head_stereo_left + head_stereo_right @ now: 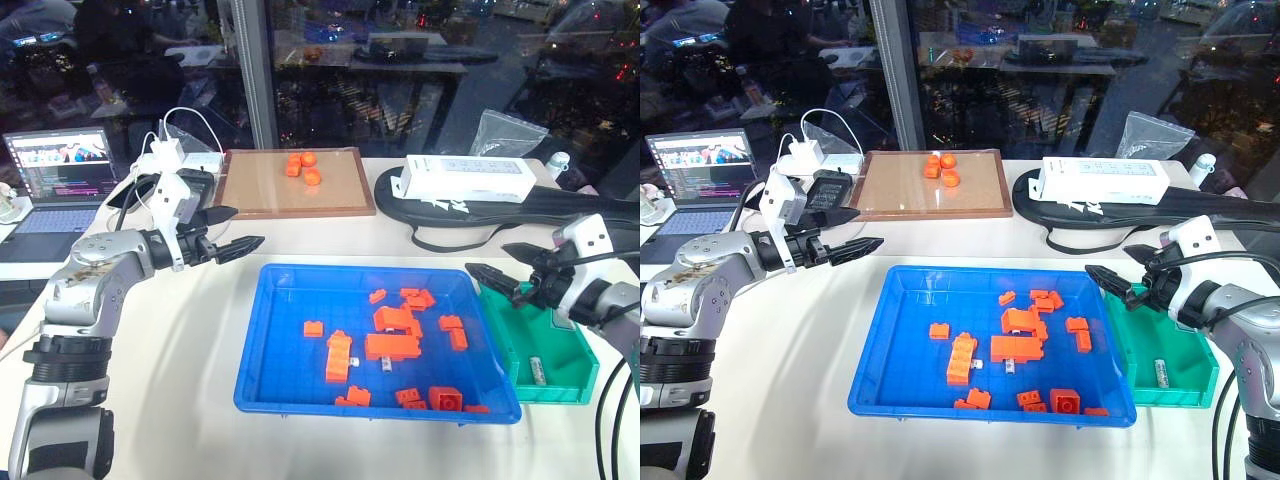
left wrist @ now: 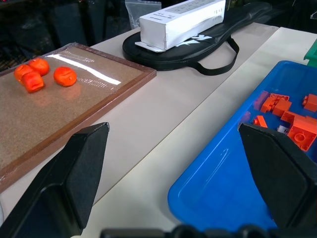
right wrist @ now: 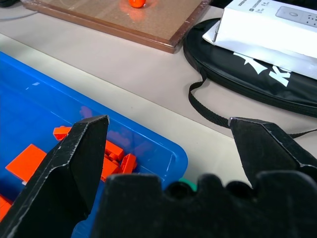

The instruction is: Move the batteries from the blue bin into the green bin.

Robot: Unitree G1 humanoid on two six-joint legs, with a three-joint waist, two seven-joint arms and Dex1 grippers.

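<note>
The batteries are split between the two trays: one slim silver cylinder (image 1: 537,371) already lies on the floor of the green bin (image 1: 505,330), and at least one more (image 1: 385,361) shows as a small pale glint among the orange bricks (image 1: 392,346) in the blue bin (image 1: 280,390), tucked right against the underside of the largest brick cluster.

Both claws hang empty with their fingers spread wide. The right claw (image 1: 500,266) hovers above the far-left corner of the green bin, just beside the blue bin's right rim; the left claw (image 1: 232,231) sits off the blue bin's far-left corner, above the bare surface (image 1: 190,340).

The remaining battery lies well apart from both, nearer the right claw, forward and inward of it in the tray's middle. To do this pick well, I judge the right claw should come down over the battery with its fingers across the cylinder's short axis, narrowing before contact so the bricks are not caught or nudged. A slim metal cylinder will likely roll or slip, so a centred, level pinch matters.
</note>
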